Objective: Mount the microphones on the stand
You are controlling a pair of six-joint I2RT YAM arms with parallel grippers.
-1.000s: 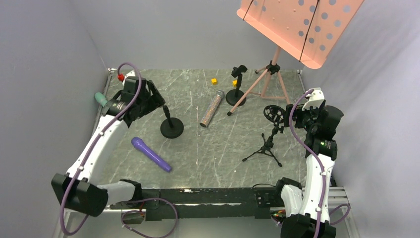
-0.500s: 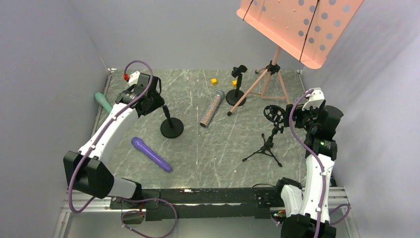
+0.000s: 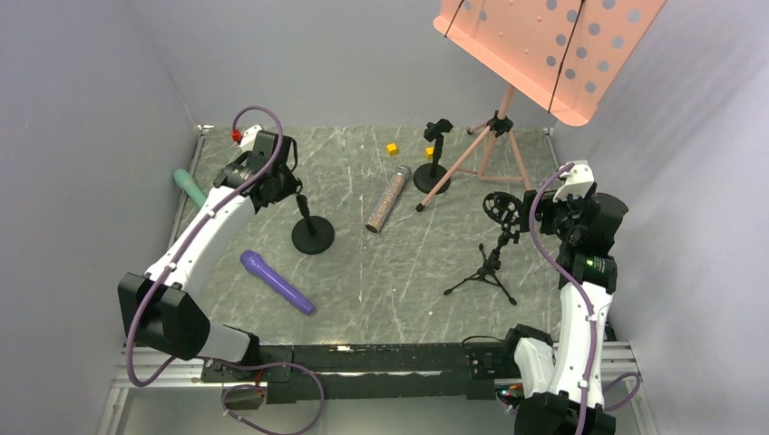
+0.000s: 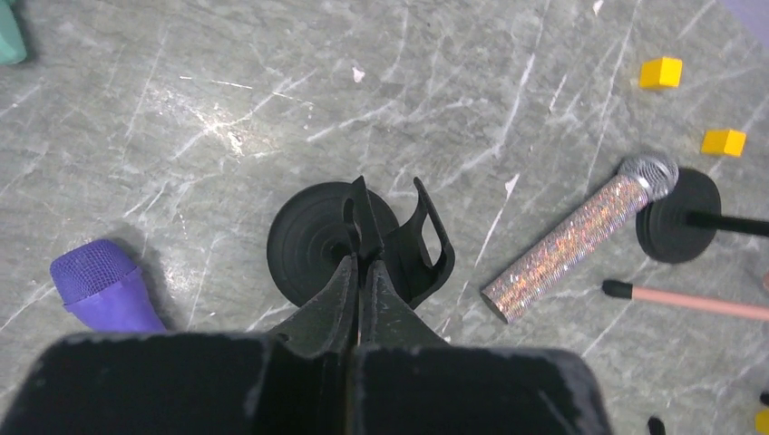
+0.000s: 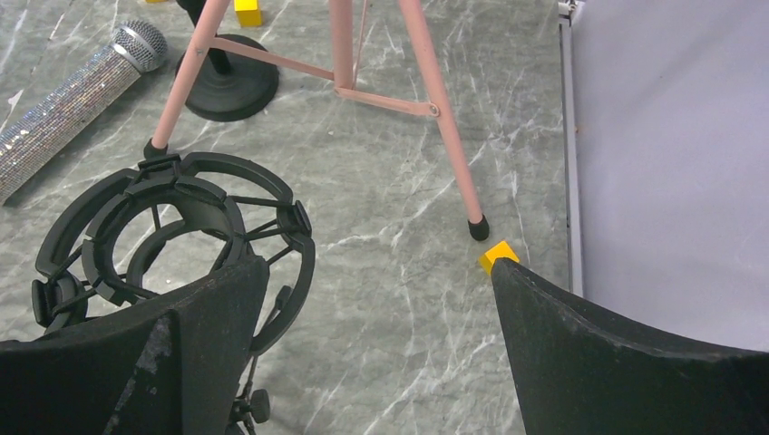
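Observation:
My left gripper (image 3: pixel 295 192) (image 4: pixel 363 263) is shut, and its tips pinch one thin wall of the black clip (image 4: pixel 399 236) on top of the round-base stand (image 3: pixel 313 237) (image 4: pixel 304 245). The purple microphone (image 3: pixel 277 282) (image 4: pixel 100 285) lies in front of that stand. Against the left wall rests the teal microphone (image 3: pixel 189 187) (image 4: pixel 9 41). To the right of the stand lies the glittery microphone (image 3: pixel 387 198) (image 4: pixel 580 236). My right gripper (image 3: pixel 541 210) (image 5: pixel 372 272) stands open and empty beside the shock mount (image 5: pixel 172 227) of a tripod stand (image 3: pixel 494 245).
A second round-base stand (image 3: pixel 433 172) and a pink music stand (image 3: pixel 544 54) on tripod legs (image 5: pixel 435 109) occupy the back. Small yellow cubes (image 3: pixel 392 149) (image 4: pixel 660 72) (image 5: pixel 497 255) are scattered there. Grey walls close in left and right.
My left gripper moved slightly at the round-base stand and shut on its clip. The stand's base shifted slightly left. The right arm held still.

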